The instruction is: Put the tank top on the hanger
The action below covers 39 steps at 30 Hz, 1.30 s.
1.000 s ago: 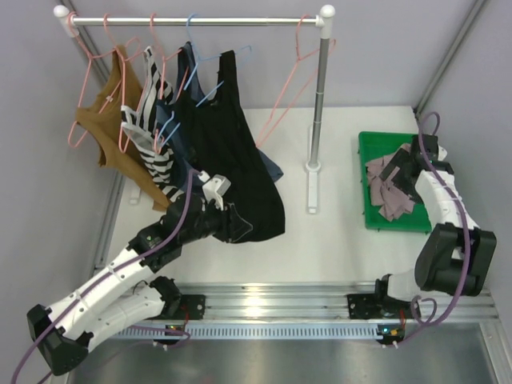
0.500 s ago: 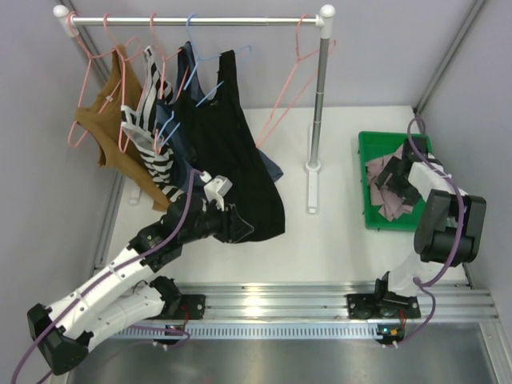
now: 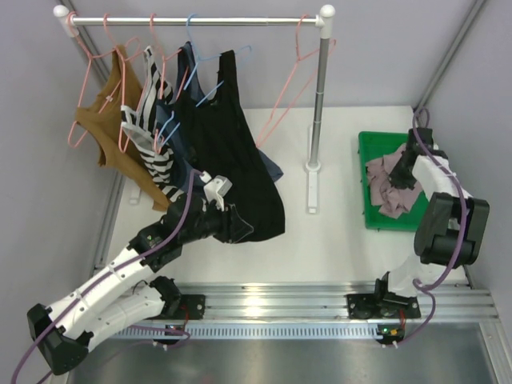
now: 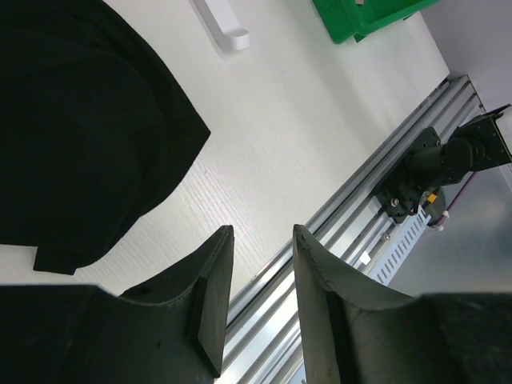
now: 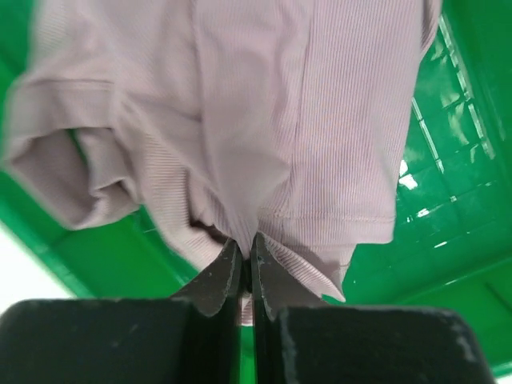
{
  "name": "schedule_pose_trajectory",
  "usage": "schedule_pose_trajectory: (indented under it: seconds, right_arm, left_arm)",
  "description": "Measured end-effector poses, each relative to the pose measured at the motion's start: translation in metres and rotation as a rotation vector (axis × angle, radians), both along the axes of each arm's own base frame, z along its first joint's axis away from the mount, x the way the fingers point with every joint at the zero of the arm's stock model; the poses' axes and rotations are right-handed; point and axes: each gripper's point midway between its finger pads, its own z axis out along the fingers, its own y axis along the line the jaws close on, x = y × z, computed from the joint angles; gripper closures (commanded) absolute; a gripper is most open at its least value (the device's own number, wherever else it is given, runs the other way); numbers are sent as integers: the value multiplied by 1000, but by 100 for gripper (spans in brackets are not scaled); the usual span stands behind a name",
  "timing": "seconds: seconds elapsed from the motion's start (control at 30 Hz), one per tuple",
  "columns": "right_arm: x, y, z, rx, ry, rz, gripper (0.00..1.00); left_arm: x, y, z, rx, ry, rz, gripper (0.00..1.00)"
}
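Right wrist: R gripper [image 5: 246, 244] pinched shut on thin fold of tank top [image 5: 264, 120], bunched in green bin [image 5: 448, 264]. Risk: shallow bite slips on lift. L gripper [image 4: 262, 237] jaws part open, empty.

Bright, even overhead light fills the top view; the white desk [image 3: 336, 240] shows only soft, faint shadows beneath the black tank top [image 3: 240, 176] and beside the rack's post [image 3: 318, 104]; a pale sheen runs along the aluminium rail [image 3: 272, 298] at the near edge; in the left wrist view the left jaws loom dark and soft-edged, while the desk beyond is sharp; in the right wrist view white glare spots glint on the green bin [image 5: 464, 160]; the tank top [image 5: 264, 120] smears into blur at the left edge, its ribbing crisp at centre; the right jaws sit in shadow.
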Motion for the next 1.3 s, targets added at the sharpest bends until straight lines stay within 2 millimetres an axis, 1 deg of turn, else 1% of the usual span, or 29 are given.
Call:
schedule_pose_trajectory:
  seconds: [0.03, 0.07, 0.13, 0.17, 0.23, 0.3, 0.4, 0.43, 0.47, 0.53, 0.6, 0.67, 0.73, 0.8, 0.9, 0.93, 1.0, 1.03, 1.13, 1.17, 1.23, 1.27, 1.3]
  right_arm:
    - [2, 0, 8, -1, -16, 3, 100]
    - [5, 1, 20, 1, -36, 6, 100]
    - [12, 2, 51, -1, -101, 14, 100]
    - [16, 3, 70, -1, -143, 19, 100]
    - [23, 7, 114, -9, -236, 36, 100]
    - [27, 11, 163, -19, -332, 52, 100]
    - [29, 24, 242, -28, -496, 94, 100]
    - [27, 30, 271, -30, -560, 112, 100]
    - [23, 36, 296, -25, -608, 133, 100]
    - [13, 50, 337, -12, -698, 170, 100]
    - [-1, 68, 377, 6, -788, 224, 100]
    - [-15, 88, 404, 34, -855, 282, 100]
    - [-30, 112, 423, 73, -906, 349, 100]
    - [-43, 135, 432, 119, -930, 418, 100]
    - [-60, 166, 435, 187, -936, 504, 100]
    - [-65, 177, 433, 213, -937, 534, 100]
    - [-75, 197, 421, 258, -906, 583, 100]
    - [-81, 208, 410, 283, -879, 613, 100]
    - [-100, 245, 367, 350, -788, 699, 100]
    - [-109, 259, 345, 367, -732, 732, 100]
    - [-124, 289, 311, 391, -647, 798, 100]
    - [-131, 307, 287, 394, -597, 830, 100]
    - [-139, 322, 270, 402, -558, 862, 100]
  left_arm:
    - [0, 0, 0, 0, 0, 1, 59]
    - [0, 0, 0, 1, -1, 2, 59]
    - [1, 0, 0, 2, -1, 3, 59]
    - [1, 0, 0, 1, -2, 3, 59]
    - [1, 0, 2, 1, -3, 4, 59]
    - [2, 0, 7, -2, -9, 6, 59]
    - [4, -2, 16, -17, -26, 7, 59]
    - [4, -2, 19, -20, -30, 8, 59]
    - [5, -2, 21, -23, -35, 9, 59]
    - [6, -2, 25, -28, -44, 10, 59]
    - [7, -2, 28, -30, -50, 14, 59]
    - [7, -2, 30, -32, -54, 17, 59]
    - [8, -2, 33, -35, -60, 22, 59]
    - [9, -1, 34, -37, -63, 24, 59]
    - [10, 0, 36, -38, -70, 34, 59]
    - [11, 1, 37, -39, -74, 41, 59]
    - [12, 4, 41, -45, -89, 58, 59]
    - [13, 6, 43, -49, -98, 70, 59]
    - [16, 13, 52, -65, -128, 114, 58]
    - [18, 16, 56, -71, -138, 133, 58]
    - [21, 22, 61, -82, -156, 174, 57]
    - [23, 25, 63, -86, -160, 195, 57]
    - [25, 28, 65, -89, -167, 218, 57]
